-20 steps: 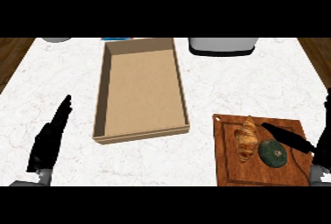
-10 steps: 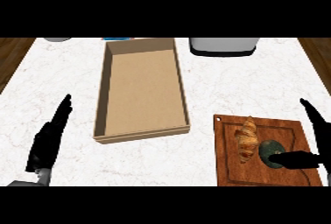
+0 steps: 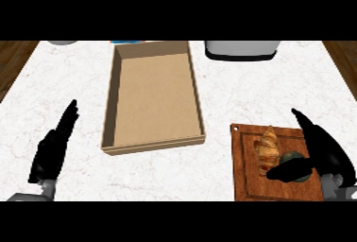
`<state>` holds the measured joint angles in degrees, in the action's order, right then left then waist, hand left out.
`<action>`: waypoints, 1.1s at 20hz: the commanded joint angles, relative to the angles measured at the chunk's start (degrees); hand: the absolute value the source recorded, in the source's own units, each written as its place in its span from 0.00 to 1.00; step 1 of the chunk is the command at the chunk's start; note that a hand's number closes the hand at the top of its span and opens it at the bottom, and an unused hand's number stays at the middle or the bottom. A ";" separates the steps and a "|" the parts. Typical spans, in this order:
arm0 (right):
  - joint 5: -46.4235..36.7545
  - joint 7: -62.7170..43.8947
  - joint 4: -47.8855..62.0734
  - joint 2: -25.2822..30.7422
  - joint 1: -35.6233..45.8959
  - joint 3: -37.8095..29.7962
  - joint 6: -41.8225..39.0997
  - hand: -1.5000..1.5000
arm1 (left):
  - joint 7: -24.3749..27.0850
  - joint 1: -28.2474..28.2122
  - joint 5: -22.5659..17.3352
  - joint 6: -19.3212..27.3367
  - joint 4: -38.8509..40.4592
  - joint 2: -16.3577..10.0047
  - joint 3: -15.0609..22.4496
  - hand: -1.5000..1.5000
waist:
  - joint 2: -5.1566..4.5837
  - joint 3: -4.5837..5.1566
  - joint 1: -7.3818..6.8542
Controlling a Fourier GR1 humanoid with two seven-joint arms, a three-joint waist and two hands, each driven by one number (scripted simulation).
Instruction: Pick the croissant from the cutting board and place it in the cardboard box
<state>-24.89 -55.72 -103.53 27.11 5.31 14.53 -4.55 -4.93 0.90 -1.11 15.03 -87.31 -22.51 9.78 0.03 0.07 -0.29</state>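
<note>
Croissant [image 3: 267,149], golden-brown, ridged, lengthwise on cutting board [image 3: 251,182]

White marbled bench [image 3: 244,94] spanning the view, with a pale grey vessel [image 3: 241,49], a blue item [image 3: 129,42] and a grey object [image 3: 63,42] sitting along its far edge. Dark green round object [image 3: 293,155] lying near right. Wooden floor [image 3: 14,56] showing alongside.

My right hand [image 3: 324,152] closing around dark green round object on cutting board [image 3: 245,186], thumb just beside croissant [image 3: 267,149]; cardboard box [image 3: 153,145] left of board; left hand [image 3: 50,151] resting open, lower left.
</note>
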 commanded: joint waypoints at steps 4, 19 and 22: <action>-5.81 -8.09 4.50 -7.07 5.71 0.65 -1.46 0.00 | -3.30 -0.99 2.65 -0.13 -3.39 2.50 -0.50 0.50 | -0.02 -0.07 -0.11; -12.58 0.01 4.12 -11.33 -4.81 -1.47 -3.76 0.00 | 1.29 0.17 6.36 -6.48 1.38 6.42 -5.85 0.50 | 0.00 -0.06 0.41; -15.28 3.17 7.94 -13.48 -4.87 -1.55 -0.26 0.00 | -2.85 1.99 5.57 -7.41 -0.60 6.13 -8.19 0.50 | -0.01 -0.07 0.37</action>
<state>-37.21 -54.88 -96.93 15.25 3.28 12.56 -7.43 -5.80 0.03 4.62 8.89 -88.54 -16.79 3.59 0.03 0.01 -0.02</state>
